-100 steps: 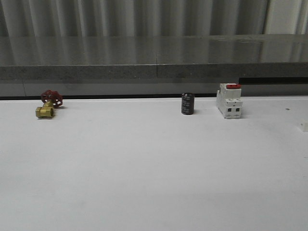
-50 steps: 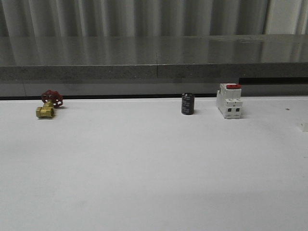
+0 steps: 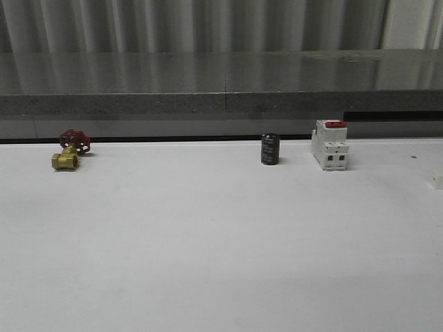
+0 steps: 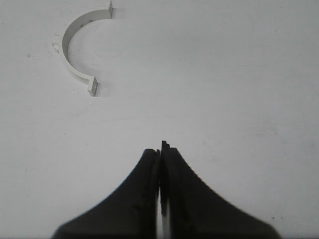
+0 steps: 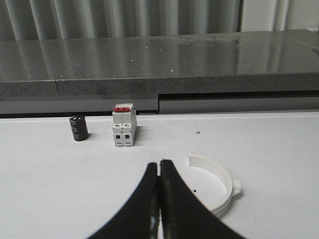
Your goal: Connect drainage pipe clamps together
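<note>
Both closed on nothing: left end effector (image 4: 160, 149) above bench (image 4: 224, 89) near one clamp (image 4: 75, 47); right end effector (image 5: 159, 167) seemingly beside another clamp (image 5: 219, 186).

Nothing in the front view differs from a second ago. The brass valve (image 3: 68, 151), the black cylinder (image 3: 270, 149) and the white breaker (image 3: 329, 144) sit at the same spots on the surface (image 3: 221, 242).

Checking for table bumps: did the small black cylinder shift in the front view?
No. The small black cylinder sits at the same spot left of the white boxy breaker with red switch.
</note>
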Controlling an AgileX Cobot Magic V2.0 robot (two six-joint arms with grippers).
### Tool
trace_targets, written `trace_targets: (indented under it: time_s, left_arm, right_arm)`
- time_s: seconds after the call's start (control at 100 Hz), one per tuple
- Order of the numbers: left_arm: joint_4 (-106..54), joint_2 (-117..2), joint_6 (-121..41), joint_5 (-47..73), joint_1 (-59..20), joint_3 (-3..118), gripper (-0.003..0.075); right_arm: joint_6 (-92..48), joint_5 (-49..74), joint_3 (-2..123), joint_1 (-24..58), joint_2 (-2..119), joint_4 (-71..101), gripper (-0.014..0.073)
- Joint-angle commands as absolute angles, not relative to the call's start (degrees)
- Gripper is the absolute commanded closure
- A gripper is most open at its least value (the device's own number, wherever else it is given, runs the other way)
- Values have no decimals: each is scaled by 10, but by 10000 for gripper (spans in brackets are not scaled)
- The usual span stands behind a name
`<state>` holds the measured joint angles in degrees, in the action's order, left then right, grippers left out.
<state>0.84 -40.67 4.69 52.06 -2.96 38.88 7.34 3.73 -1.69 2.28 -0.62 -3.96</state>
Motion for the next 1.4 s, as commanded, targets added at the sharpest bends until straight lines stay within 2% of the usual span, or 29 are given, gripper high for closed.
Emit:
trace_targets:
  time_s: [0.0,0.09,0.21,0.28,0.46,0.67,1.05,1.39]
  left_arm:
    - [0,-411,51,496,-33,410,591]
    - [0,-411,51,495,-33,410,433]
    - [0,-411,51,500,-33,410,182]
    - [0,-411,51,501,-33,410,113]
    - [4,-456,51,486,-33,430,113]
    - [31,-610,51,488,-28,523,113]
    - [-4,-875,-25,509,107,702,113]
    - [-9,-1014,-70,464,180,737,113]
  right_arm:
    - [71,-13,-5,21,-8,-44,659]
    - [71,-13,-5,21,-8,-44,659]
    - [71,-13,-5,21,-8,-44,659]
    - [71,-13,-5,21,-8,-44,659]
    - [71,-13,-5,21,-8,-44,659]
    - [71,-13,-5,21,-8,-44,659]
    - [71,-13,-5,21,-8,-44,659]
    - [71,-13,-5,21,-8,-44,659]
